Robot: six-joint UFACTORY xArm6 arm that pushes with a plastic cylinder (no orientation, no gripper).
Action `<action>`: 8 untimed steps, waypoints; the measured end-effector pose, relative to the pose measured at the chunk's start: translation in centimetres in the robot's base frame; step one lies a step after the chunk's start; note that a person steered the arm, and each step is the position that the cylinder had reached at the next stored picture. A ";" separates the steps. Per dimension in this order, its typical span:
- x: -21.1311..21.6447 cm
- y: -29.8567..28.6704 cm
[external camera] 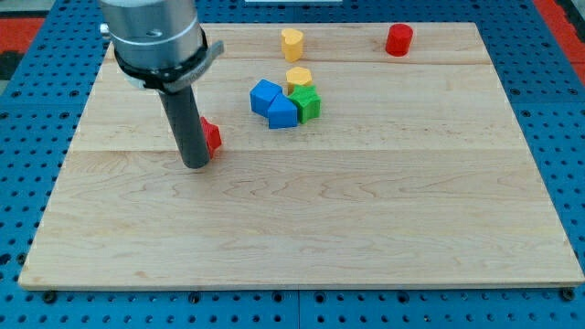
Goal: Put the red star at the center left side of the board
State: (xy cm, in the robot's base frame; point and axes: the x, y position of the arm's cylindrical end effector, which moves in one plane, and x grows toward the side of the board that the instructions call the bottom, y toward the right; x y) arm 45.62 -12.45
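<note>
My tip (196,164) is pressing against the red star (211,136), left of the board's (302,228) middle.

No pincer is showing, only the rod, so there is no open or shut to report. Nearer than the star, bare wood is stretching to the bottom edge. Right of the star, two blue blocks (273,103), a green block (305,102) and a yellow block (298,78) are huddling together. Beyond, another yellow block (292,42) and a red cylinder (398,39) are sitting by the top edge, blue pegboard (27,137) surrounding everything.

Wooden board (366,228) carries red (212,136), yellow (292,42), blue (273,102), green (306,102) blocks.
</note>
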 end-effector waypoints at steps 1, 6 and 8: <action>-0.4 1.9; -5.6 -5.6; -7.0 -7.2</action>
